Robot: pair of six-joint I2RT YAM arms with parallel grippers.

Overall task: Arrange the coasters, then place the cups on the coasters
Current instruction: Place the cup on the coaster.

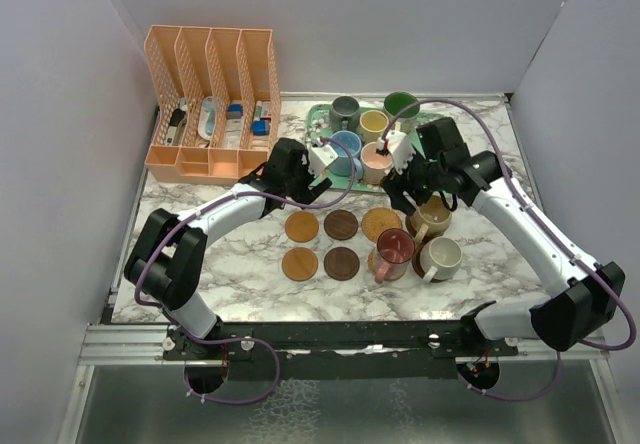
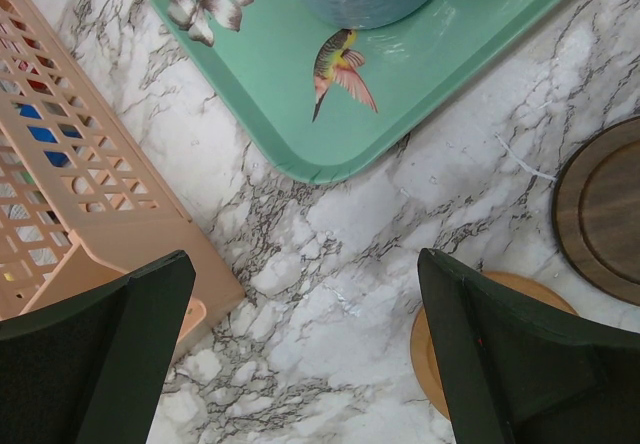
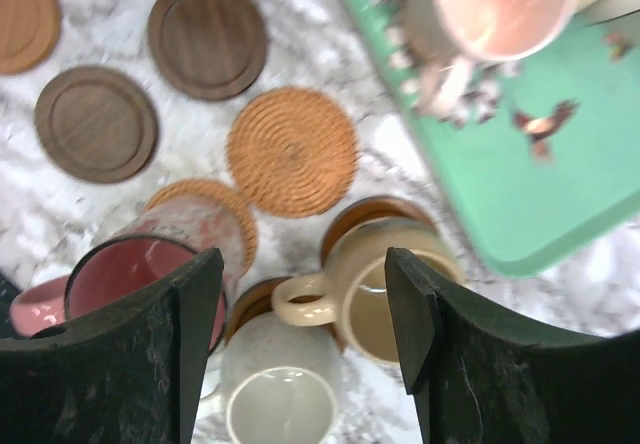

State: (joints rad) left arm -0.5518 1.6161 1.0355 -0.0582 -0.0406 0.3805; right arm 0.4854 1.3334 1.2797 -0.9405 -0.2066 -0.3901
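Observation:
Five bare coasters lie in two rows: orange, dark brown, woven, orange and dark brown. To their right, the dark red cup, tan cup and cream-white cup each stand on a coaster. My right gripper hovers open over the tan cup, its handle below the gap, untouched. My left gripper is open over bare marble beside the tray corner. The grey, yellow, green, blue and pink cups stand on the tray.
The teal floral tray sits at the back centre. A peach slotted organizer stands at the back left, its base close to my left finger. An orange coaster shows beside my other left finger.

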